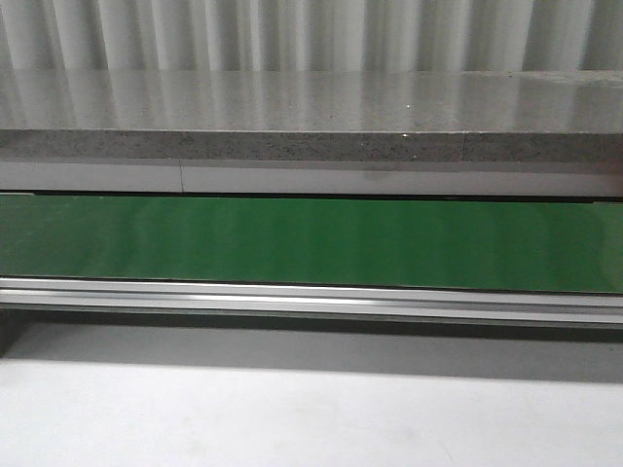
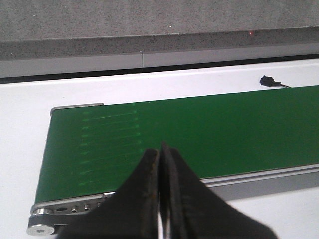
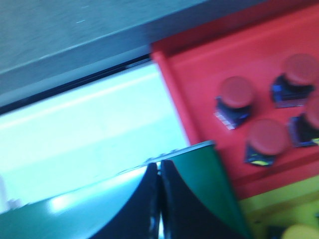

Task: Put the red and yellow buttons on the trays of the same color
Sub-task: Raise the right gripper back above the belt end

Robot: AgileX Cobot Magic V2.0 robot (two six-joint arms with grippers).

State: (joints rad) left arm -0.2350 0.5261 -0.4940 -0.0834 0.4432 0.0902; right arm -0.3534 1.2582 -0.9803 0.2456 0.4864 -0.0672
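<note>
The right wrist view is blurred; its yellow tray [image 3: 279, 204] and one red button [image 3: 313, 117] are cut off.

Four red buttons [image 3: 264, 117] on blue-black bases, upright, clustered apart in red tray [image 3: 199, 64] at right of right wrist view. Yellow tray [image 3: 279, 199] at lower right, adjoining; yellow button [image 3: 301, 233] partly visible.

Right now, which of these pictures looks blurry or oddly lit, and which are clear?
Right wrist view: smeared and soft, the red buttons on the red tray lack crisp edges, and the white surface glares cyan. Left wrist view: sharp, the green belt evenly lit. Front view: fairly clear, with pale vertical reflections on the belt.
</note>
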